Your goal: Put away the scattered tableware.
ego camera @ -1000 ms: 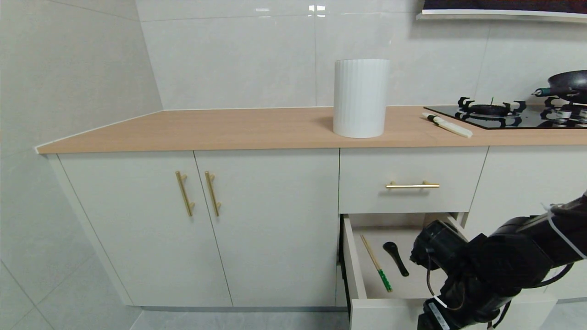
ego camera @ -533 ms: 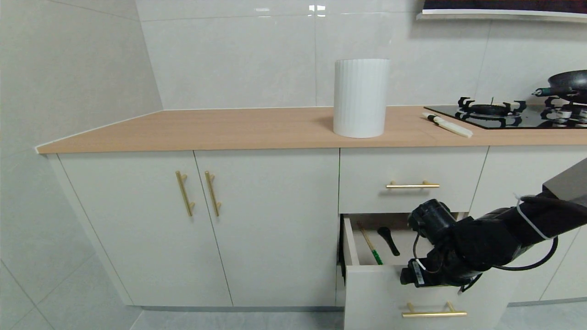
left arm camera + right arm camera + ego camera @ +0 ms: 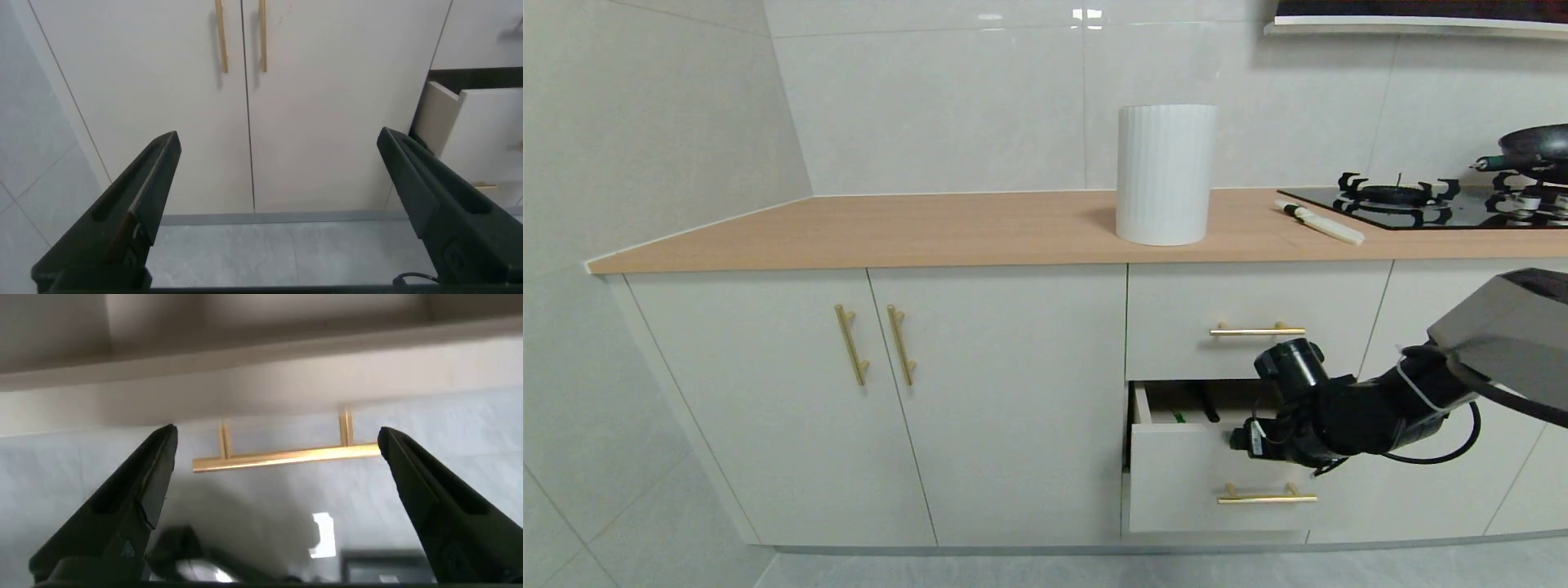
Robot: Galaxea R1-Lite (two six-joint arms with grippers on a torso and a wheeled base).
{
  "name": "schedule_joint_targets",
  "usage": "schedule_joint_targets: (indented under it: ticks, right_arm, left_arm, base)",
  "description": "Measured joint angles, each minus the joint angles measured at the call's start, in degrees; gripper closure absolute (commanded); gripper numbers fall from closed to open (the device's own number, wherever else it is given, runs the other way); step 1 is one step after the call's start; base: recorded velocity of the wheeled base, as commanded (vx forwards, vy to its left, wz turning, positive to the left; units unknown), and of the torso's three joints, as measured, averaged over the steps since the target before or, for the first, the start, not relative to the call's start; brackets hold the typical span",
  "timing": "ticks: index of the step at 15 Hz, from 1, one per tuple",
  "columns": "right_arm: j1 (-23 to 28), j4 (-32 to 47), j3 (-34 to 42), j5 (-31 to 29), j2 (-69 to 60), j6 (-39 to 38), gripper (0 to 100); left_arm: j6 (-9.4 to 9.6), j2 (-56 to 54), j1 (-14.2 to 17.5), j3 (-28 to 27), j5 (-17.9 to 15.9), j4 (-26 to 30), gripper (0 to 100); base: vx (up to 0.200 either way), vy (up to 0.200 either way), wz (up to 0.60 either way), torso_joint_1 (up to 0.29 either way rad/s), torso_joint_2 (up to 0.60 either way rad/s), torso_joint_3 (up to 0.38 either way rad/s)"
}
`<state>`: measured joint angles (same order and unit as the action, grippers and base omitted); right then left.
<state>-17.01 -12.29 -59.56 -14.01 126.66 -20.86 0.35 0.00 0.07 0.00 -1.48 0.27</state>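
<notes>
The drawer [image 3: 1192, 482] is low down on the right, under the bench [image 3: 931, 233]. It is almost shut, with just a thin gap at its top. In the gap we see a green bit [image 3: 1178, 417] and a dark stick [image 3: 1207, 406]. We think they are tableware lying inside, but they are too hidden to name.

The right end effector [image 3: 276, 445] is right at the drawer front, above the gold handle [image 3: 1266, 495]. Its fingers are spread wide and hold nothing. We cannot tell if it touches the front. The drawer lies straight ahead of it, on the far side, so we think the next move is a push away toward the wall. The handle runs left to right, across that push.

The left end effector [image 3: 276, 140] is wide too, and empty. It faces the two tall doors [image 3: 245, 98], left of the drawer, so the right arm is the nearer one.

A knife [image 3: 1319, 222] lies on the bench, well above the drawer, between the white jar [image 3: 1166, 174] and the stove [image 3: 1421, 204]. It points from far left to near right. We think it may need putting away too.

We find no words that we can read.
</notes>
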Motion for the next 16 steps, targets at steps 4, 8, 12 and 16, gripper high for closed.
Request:
schedule_joint_targets:
  ticks: [4,8,12,16]
  right_arm:
    - [2.32,-13.10,-0.33,-4.46,4.29,-2.18,0]
    - [3.01,-22.14,-0.88,-6.70,8.48,-2.60,0]
    - [3.61,-22.31,-4.11,-7.07,11.30,-5.72,0]
    - [4.34,-21.70,-8.37,-7.07,13.56,-9.30,0]
  left_arm:
    - [0.00,0.00,-0.02,0.00,-0.02,0.00,0]
    - [0.00,0.00,-0.02,0.00,-0.02,-0.02,0]
    - [0.00,0.00,-0.02,0.00,-0.02,-0.02,0]
    - [0.00,0.00,0.00,0.00,-0.02,-0.02,0]
  base:
    - [0.000,0.000,0.00,0.000,0.00,0.000]
    - [0.000,0.000,0.00,0.000,0.00,0.000]
    - [0.000,0.000,0.00,0.000,0.00,0.000]
    - [0.000,0.000,0.00,0.000,0.00,0.000]
